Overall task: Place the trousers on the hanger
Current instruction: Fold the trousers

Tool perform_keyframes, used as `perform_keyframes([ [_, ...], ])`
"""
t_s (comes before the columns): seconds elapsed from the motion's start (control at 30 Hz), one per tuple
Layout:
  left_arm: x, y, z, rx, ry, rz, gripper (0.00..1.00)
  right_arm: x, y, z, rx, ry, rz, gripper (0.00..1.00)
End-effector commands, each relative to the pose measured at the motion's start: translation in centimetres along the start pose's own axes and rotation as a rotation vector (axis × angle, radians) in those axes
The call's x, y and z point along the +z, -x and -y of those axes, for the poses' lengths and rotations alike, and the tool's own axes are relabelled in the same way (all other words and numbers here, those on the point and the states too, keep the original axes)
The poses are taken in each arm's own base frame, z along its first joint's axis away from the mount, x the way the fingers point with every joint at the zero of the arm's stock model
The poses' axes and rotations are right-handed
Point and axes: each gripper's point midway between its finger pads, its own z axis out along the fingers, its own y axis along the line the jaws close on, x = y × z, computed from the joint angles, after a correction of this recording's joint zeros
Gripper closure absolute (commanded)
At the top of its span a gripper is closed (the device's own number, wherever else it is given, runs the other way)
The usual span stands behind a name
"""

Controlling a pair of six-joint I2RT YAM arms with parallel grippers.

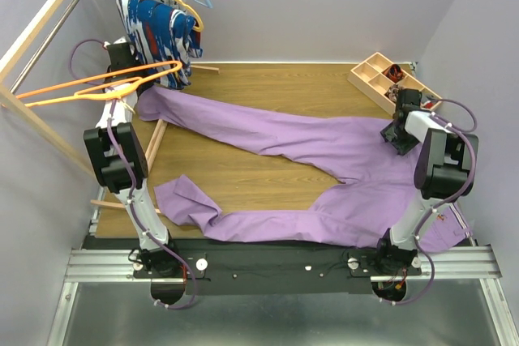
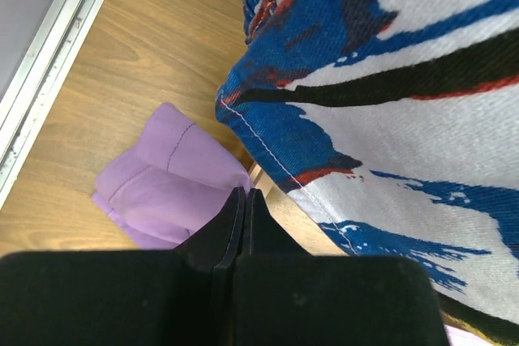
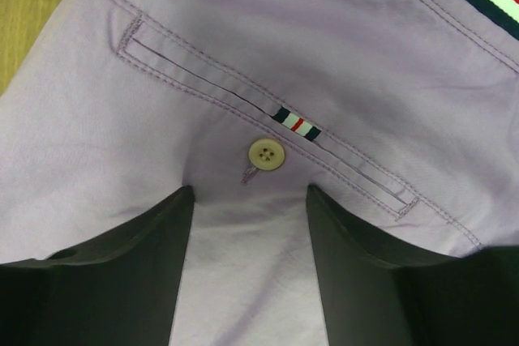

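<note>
Showing striped pocket tab [image 3: 297,121]: lilac trousers [image 3: 243,38]

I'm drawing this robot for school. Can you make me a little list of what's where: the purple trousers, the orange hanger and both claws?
Trousers: spread on the wooden table, waist by the right arm, legs reaching toward the left
Hanger: far left, by the left arm, trousers not hung over it
Left claw: shut, close to the patterned garment; end of a trouser leg between its fingers
Right claw: open, over the back-pocket button
Job: not done yet
</note>
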Motion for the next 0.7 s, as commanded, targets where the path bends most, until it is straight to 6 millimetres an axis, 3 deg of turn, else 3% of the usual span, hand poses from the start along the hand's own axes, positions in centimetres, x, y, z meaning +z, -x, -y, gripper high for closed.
perform_keyframes([
  [0.0, -0.5, 0.2, 1.4, 0.034, -0.058, 0.007, 1.00, -0.7, 0.7, -0.3, -0.089, 0.061, -0.010, 0.29],
  [0.13, -0.9, -0.5, 2.7, 0.047, -0.088, -0.005, 1.00, -3.8, 2.3, -2.7, -0.197, 0.213, 0.022, 0.23],
  [0.27, -1.3, -1.1, 3.9, 0.049, -0.131, -0.023, 1.00, -9.1, 4.4, -5.7, -0.325, 0.368, 0.131, 0.19],
  [0.37, -1.7, -1.3, 4.3, 0.047, -0.151, -0.031, 1.00, -14.1, 4.7, -9.0, -0.428, 0.560, 0.194, 0.19],
  [0.4, -1.7, -1.3, 4.4, 0.047, -0.156, -0.031, 1.00, -16.7, 4.8, -10.7, -0.466, 0.648, 0.227, 0.19],
  [0.47, -2.1, -1.2, 4.7, 0.050, -0.171, -0.031, 1.00, -20.3, 3.9, -13.3, -0.572, 0.794, 0.264, 0.19],
  [0.5, -2.1, -1.2, 4.7, 0.051, -0.172, -0.033, 1.00, -23.7, 3.1, -15.5, -0.631, 0.881, 0.307, 0.19],
  [0.57, -2.5, -1.2, 4.8, 0.060, -0.177, -0.035, 1.00, -27.3, 1.5, -18.1, -0.728, 1.011, 0.328, 0.19],
  [0.6, -2.5, -1.2, 4.7, 0.061, -0.176, -0.038, 1.00, -29.2, -0.1, -19.6, -0.771, 1.086, 0.317, 0.19],
  [0.63, -2.7, -1.2, 4.8, 0.066, -0.179, -0.040, 1.00, -32.9, -0.7, -21.0, -0.797, 1.220, 0.316, 0.20],
  [0.67, -2.8, -1.3, 4.8, 0.073, -0.179, -0.043, 1.00, -33.4, -1.9, -22.2, -0.830, 1.270, 0.286, 0.20],
])
